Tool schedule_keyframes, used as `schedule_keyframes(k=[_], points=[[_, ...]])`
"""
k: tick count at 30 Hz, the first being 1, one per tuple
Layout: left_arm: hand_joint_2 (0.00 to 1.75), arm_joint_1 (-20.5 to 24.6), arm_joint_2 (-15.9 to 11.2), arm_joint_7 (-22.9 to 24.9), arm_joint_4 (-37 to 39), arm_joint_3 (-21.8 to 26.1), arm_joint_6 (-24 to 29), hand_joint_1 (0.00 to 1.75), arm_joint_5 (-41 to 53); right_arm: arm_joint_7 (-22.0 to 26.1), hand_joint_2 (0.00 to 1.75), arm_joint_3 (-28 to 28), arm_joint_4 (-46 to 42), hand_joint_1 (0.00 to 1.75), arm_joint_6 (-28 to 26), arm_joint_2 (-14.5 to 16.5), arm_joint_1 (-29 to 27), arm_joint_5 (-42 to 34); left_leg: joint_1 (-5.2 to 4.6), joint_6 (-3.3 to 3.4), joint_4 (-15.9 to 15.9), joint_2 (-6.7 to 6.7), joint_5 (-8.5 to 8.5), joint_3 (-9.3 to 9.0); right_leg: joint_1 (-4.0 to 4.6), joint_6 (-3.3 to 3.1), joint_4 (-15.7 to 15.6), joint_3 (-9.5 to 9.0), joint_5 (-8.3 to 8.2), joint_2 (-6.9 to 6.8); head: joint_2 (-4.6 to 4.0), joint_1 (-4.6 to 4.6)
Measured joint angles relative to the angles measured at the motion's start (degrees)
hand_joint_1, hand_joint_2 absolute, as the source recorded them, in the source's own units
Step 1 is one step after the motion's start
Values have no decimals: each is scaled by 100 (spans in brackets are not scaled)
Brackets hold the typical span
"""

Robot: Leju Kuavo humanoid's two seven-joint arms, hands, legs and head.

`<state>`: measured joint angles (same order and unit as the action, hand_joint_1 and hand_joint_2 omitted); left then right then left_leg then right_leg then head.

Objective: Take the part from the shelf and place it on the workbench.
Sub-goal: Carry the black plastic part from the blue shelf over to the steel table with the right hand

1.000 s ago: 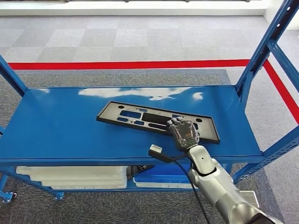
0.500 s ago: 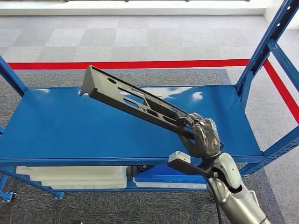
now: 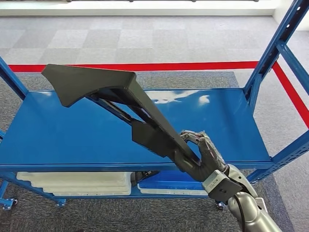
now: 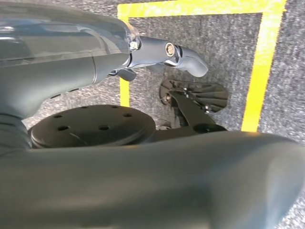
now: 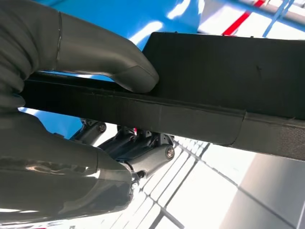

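Observation:
The part (image 3: 109,92) is a long flat black panel with cut-outs. It is off the blue shelf (image 3: 54,130) and slants steeply, its free end high at the left. My right hand (image 3: 204,154) grips its lower end above the shelf's front edge. In the right wrist view the thumb (image 5: 107,57) presses on the part (image 5: 223,76) and the darker fingers (image 5: 144,152) curl under it. My left hand (image 4: 107,52) hangs over the carpet, a finger stretched out and nothing in it.
Blue shelf uprights (image 3: 276,48) rise at the right. White trays (image 3: 73,182) and a blue box (image 3: 164,186) lie on the lower level. A red floor line (image 3: 146,66) runs behind the shelf. Yellow tape (image 4: 257,71) marks the carpet under my left arm.
The part lay flat on the shelf under my right hand. It has since been lifted and tilted, its far end swinging up and left, while the hand drew back toward the front edge.

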<state>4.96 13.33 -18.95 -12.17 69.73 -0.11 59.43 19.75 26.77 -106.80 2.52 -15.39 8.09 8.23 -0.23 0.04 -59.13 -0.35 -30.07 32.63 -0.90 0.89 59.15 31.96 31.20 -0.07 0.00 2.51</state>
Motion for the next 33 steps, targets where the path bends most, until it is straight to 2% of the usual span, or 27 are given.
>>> schedule_keyframes(k=[6, 22, 29, 31, 33], points=[[175, -8, -38, 47, 0, 1, 138, 0, 67, 24, 175, 155, -34, 175, 654, -38, -59, -673, -1, 0, 0, 0, 0, 0, 0, 1, 0, 1, 1, 0, 1, 0], [175, -34, -84, 25, 0, 12, 95, 0, 48, 160, 175, 250, -654, 175, 952, -284, -658, -1092, -4, 3, -2, 0, -5, 1, -4, 3, -3, 2, 2, -1, 1, 0], [175, -32, -176, 19, 0, 95, 136, 0, -35, 317, 175, 265, -891, 175, 1082, -259, -703, -1177, -42, 46, -15, 0, -27, 0, -47, 31, -9, -3, -1, -5, 1, 0], [175, -31, -211, -17, 0, 112, 154, 0, -50, 343, 175, 281, -898, 175, 1130, -216, -655, -1209, -65, 81, -20, -1, -26, -2, -69, 69, -16, -8, -12, -5, 2, 0], [175, -26, -240, -57, 0, 119, 173, 0, -75, 392, 175, 309, -896, 175, 1203, -169, -574, -1298, -67, 151, 28, 6, 23, -21, -84, 115, -25, -20, -15, -4, 1, -1]])
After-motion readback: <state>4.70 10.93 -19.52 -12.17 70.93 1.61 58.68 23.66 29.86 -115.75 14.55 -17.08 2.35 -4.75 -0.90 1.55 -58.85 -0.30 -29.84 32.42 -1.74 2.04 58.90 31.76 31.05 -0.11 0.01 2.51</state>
